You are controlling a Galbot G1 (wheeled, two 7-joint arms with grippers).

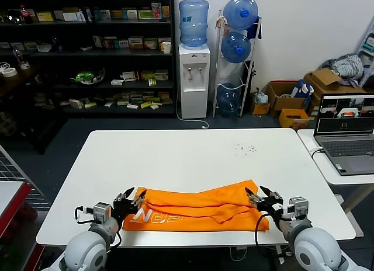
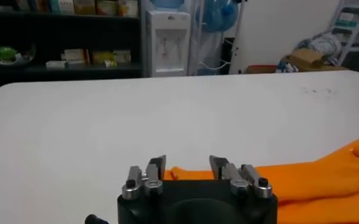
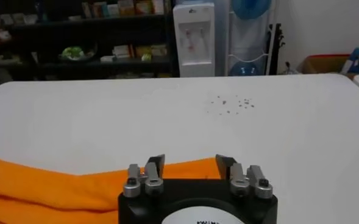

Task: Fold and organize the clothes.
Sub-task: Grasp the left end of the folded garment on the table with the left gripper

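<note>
The orange T-shirt [image 1: 196, 209] lies folded into a long band near the front edge of the white table [image 1: 193, 154], white lettering showing at its left end. My left gripper [image 1: 132, 196] stands open at the shirt's left end, jaws apart with only cloth edge [image 2: 301, 182] seen between them. At the right end my right gripper [image 1: 256, 195] is open too, its fingers [image 3: 156, 164] spread over the orange fabric [image 3: 51, 189]. Neither gripper holds the cloth.
A laptop [image 1: 345, 128] sits on a side table at the right. Small dark specks [image 1: 245, 148] mark the table's far right part. Shelves [image 1: 87, 49], a water dispenser [image 1: 193, 66] and cardboard boxes [image 1: 292, 101] stand behind the table.
</note>
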